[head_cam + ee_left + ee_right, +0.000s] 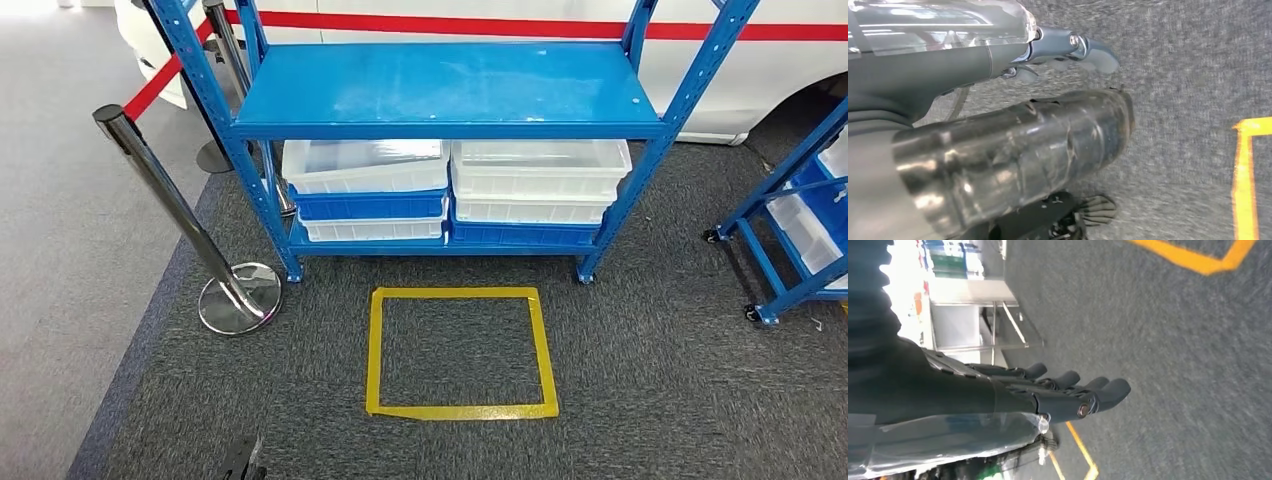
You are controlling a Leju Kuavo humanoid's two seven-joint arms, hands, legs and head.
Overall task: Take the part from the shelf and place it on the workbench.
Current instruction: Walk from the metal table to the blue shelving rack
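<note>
Part location is what I am puzzling over from here: I cannot tell where the part is lying. I am guessing it is sitting in one of the white bins (365,165) on the lower tier of the blue shelf (445,95), since that shelf's top deck is lying bare. The white bins are resting side by side on blue bins (368,205), and from the head view I am not making out anything inside them. I am judging the step in hand to be the approach, with no reach begun. A yellow tape square (460,410) is lying on the carpet (650,380) just in front of the shelf, between me and it, and I am reading it as the standing mark. In its wrist view the right robot hand (1068,390) is hanging over the carpet with its fingers stretched out and slightly apart, carrying nothing. The left robot hand (1068,47) is hanging down too, with its thumb reaching out straight, but its fingers are mostly hidden and blurred, so I cannot tell whether they are spread or curled. Next I am expecting to need a walk forward into the square, then a low reach, as the bins are sitting near the floor under the top deck. I am also watching the stanchion (170,200) off to the left and the blue cart (790,200) to the right.
</note>
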